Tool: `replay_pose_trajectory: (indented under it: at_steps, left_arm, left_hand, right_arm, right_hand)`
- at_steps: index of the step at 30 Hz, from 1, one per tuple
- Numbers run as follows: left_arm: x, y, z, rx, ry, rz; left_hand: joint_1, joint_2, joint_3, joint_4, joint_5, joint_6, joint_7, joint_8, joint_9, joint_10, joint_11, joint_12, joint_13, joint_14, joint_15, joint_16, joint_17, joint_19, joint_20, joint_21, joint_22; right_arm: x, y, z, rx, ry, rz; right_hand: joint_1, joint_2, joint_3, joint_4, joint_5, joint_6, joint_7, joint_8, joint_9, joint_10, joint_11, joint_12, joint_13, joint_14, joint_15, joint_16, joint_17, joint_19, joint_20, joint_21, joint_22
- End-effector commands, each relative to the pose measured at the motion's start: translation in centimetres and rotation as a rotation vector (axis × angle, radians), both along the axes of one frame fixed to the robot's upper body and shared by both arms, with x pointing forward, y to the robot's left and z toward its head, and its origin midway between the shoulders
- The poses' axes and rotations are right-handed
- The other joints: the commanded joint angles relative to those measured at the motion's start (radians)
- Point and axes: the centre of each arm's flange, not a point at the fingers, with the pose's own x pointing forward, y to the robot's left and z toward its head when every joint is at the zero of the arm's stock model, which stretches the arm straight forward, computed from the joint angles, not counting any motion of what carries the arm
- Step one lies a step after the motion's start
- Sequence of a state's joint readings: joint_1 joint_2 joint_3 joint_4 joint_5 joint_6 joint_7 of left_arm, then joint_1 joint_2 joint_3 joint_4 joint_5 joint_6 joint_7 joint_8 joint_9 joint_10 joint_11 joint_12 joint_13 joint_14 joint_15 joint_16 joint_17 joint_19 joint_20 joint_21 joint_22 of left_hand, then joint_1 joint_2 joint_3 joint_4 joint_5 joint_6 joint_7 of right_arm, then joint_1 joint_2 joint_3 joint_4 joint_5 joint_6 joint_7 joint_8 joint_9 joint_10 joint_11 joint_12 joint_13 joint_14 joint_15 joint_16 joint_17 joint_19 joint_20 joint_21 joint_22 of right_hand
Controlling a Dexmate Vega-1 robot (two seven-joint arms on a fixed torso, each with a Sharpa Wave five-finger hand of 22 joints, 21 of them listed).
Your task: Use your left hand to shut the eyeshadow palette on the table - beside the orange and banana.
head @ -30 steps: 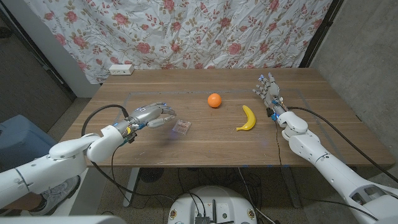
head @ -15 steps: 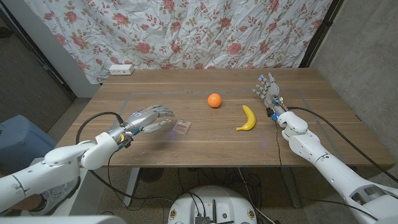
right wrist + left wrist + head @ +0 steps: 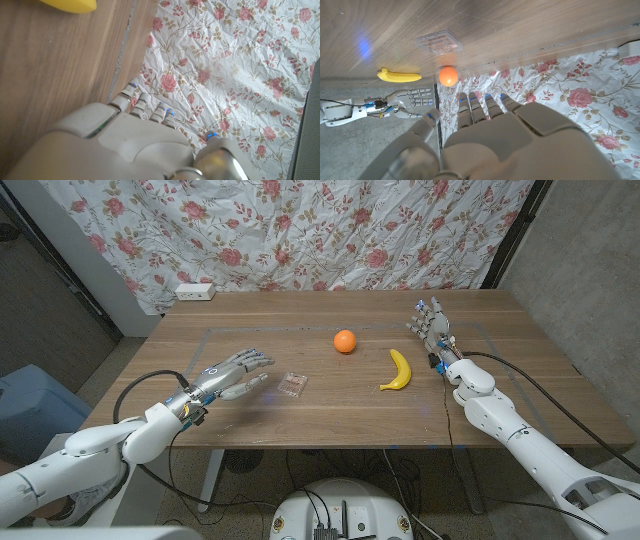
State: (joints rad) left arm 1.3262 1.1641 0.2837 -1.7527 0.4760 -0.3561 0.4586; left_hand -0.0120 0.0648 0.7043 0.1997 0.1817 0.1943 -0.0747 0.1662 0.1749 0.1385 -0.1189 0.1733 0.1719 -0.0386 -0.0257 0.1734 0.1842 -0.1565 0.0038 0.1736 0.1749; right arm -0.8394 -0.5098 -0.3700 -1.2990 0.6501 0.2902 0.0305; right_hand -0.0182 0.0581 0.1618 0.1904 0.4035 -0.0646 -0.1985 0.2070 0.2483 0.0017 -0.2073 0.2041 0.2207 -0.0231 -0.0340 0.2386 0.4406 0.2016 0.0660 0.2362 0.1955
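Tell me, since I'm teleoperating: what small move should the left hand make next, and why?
Probably draw the left hand a little further from the small clear eyeshadow palette. The palette appears to lie flat and closed on the wooden table, and the spread fingers hold nothing.

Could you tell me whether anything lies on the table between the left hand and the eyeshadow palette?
No. In the head view, only bare wood separates the left hand from the eyeshadow palette; its fingers hold nothing.

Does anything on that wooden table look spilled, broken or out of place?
Nothing stands out. The small clear plastic eyeshadow palette lies flat and closed, the round orange and yellow banana look whole, and no spill shows. The left robot hand hovers open beside the palette.
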Motion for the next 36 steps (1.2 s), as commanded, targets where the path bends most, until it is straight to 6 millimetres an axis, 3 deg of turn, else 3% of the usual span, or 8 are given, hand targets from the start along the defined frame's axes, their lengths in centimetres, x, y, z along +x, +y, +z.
replay_pose_trajectory:
  at_steps: [1,5,12,21,36]
  left_arm:
    - [0.6,0.7,-1.0,0.001,0.066,-0.045]
    - [0.8,0.7,-1.3,0.046,0.083,-0.058]
    - [0.8,0.8,-2.1,0.105,0.092,-0.066]
    - [1.2,0.3,-2.3,0.18,0.067,-0.056]
    - [1.7,-1.1,-3.1,0.278,0.067,-0.026]
  left_hand:
    - [-0.015,0.098,-0.038,0.005,0.008,-0.054,-0.009,0.002,0.002,-0.049,-0.003,0.0,0.003,-0.075,0.005,-0.003,0.006,-0.085,-0.008,-0.001,0.005]
    - [-0.019,0.106,-0.081,0.009,0.01,-0.109,-0.027,0.002,0.002,-0.096,-0.009,0.001,0.003,-0.139,0.003,0.001,0.008,-0.158,-0.011,0.002,0.008]
    - [-0.022,0.109,-0.121,0.012,0.011,-0.135,-0.042,0.005,0.002,-0.121,-0.018,0.004,0.003,-0.19,0.002,0.002,0.009,-0.223,0.0,0.002,0.012]
    - [-0.022,0.117,-0.14,0.012,0.012,-0.14,-0.05,0.009,0.002,-0.116,-0.028,0.011,0.002,-0.19,-0.008,0.011,0.009,-0.233,0.004,0.011,0.013]
    - [-0.021,0.119,-0.162,0.012,0.014,-0.16,-0.015,0.008,0.001,-0.12,-0.015,0.012,0.002,-0.199,-0.007,0.013,0.008,-0.244,0.002,0.016,0.013]
  right_arm:
    - [0.0,0.0,0.0,0.0,0.0,0.0]
    - [0.0,0.0,0.0,0.0,0.0,0.0]
    - [0.0,0.0,0.0,0.0,0.0,0.0]
    - [0.0,0.0,0.0,0.0,0.0,0.0]
    - [0.0,0.0,0.0,0.0,0.0,0.0]
  right_hand:
    - [0.001,0.108,-0.005,0.0,0.004,0.002,-0.008,0.005,0.005,0.0,-0.008,0.005,0.004,-0.006,-0.134,0.002,-0.001,0.005,-0.002,0.005,0.003]
    - [0.001,0.108,-0.005,0.0,0.004,0.002,-0.009,0.006,0.005,0.0,-0.008,0.005,0.004,-0.006,-0.134,0.002,-0.001,0.006,-0.002,0.005,0.003]
    - [0.001,0.108,-0.005,0.0,0.004,0.003,-0.008,0.006,0.005,0.0,-0.008,0.005,0.004,-0.005,-0.134,0.003,-0.001,0.005,-0.002,0.005,0.003]
    - [0.001,0.108,-0.005,0.0,0.005,0.003,-0.009,0.006,0.005,0.0,-0.008,0.005,0.004,-0.005,-0.133,0.003,-0.001,0.006,-0.002,0.005,0.003]
    - [0.0,0.108,-0.005,0.0,0.005,0.003,-0.009,0.006,0.005,-0.002,-0.008,0.004,0.004,-0.006,-0.134,0.003,-0.001,0.006,-0.002,0.005,0.003]
